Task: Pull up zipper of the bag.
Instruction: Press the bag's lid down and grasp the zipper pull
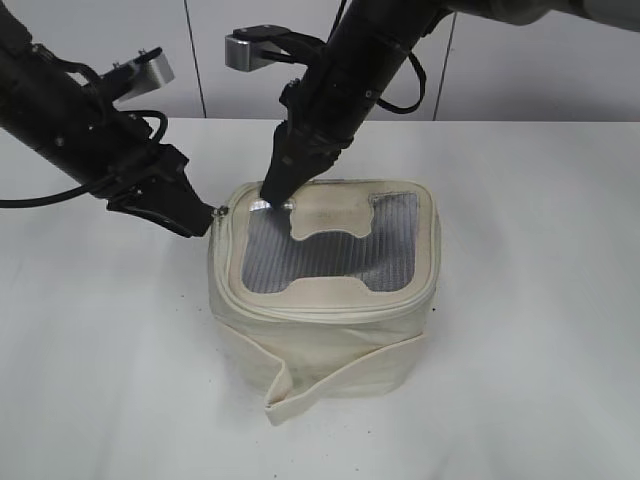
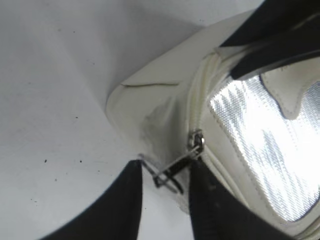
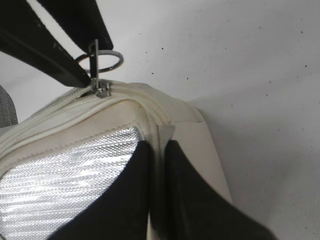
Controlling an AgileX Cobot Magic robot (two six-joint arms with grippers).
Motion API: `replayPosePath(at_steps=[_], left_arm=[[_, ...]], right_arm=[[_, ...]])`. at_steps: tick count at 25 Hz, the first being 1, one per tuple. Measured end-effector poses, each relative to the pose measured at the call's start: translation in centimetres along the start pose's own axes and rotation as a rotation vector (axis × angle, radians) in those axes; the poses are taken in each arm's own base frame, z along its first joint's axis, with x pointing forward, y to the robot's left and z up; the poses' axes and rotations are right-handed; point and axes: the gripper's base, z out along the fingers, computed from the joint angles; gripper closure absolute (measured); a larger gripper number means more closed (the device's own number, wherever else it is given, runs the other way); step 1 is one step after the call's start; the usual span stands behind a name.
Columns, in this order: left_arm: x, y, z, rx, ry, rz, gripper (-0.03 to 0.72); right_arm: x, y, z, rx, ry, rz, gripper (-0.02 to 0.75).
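Left fingers point(image 2: 125, 200) pinching zipper point(image 2: 172, 167) ring, bag point(image 1: 330, 330) corner

From my remote station I count one bag point(image 1: 325, 290) on one white table point(image 1: 520, 330). Two black robot arms reach in, each ending in one gripper: the left gripper point(image 1: 205, 218) and the right gripper point(image 1: 272, 192), two in all. On the bag I count one grey mesh panel point(image 1: 270, 255), one cream patch point(image 1: 330, 225) and one zipper point(image 2: 195, 107) track. I see one silver pull tab point(image 2: 172, 165) and one metal ring point(image 3: 102, 62).
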Motion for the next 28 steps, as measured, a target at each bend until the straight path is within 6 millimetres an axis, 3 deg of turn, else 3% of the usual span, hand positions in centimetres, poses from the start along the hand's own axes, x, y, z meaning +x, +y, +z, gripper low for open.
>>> replayPosePath(at_steps=[3,5,23,28], left_arm=[[0.0,0.0,0.0,-0.002,0.002,0.005,0.642],[0.0,0.1,0.1,-0.005,0.004,0.011,0.688],[1.6,-1.4,-1.8,0.038,0.165,0.094,0.691],[1.9,-3.0,-1.7,0.032,0.199,0.161,0.691]], right_arm=[[0.0,0.0,0.0,0.001,0.002,0.001,0.685],[0.0,0.0,-0.1,0.003,0.001,0.005,0.685],[-0.3,0.0,-0.6,0.035,0.024,0.049,0.685],[-0.3,0.0,-0.6,0.037,0.026,0.061,0.685]])
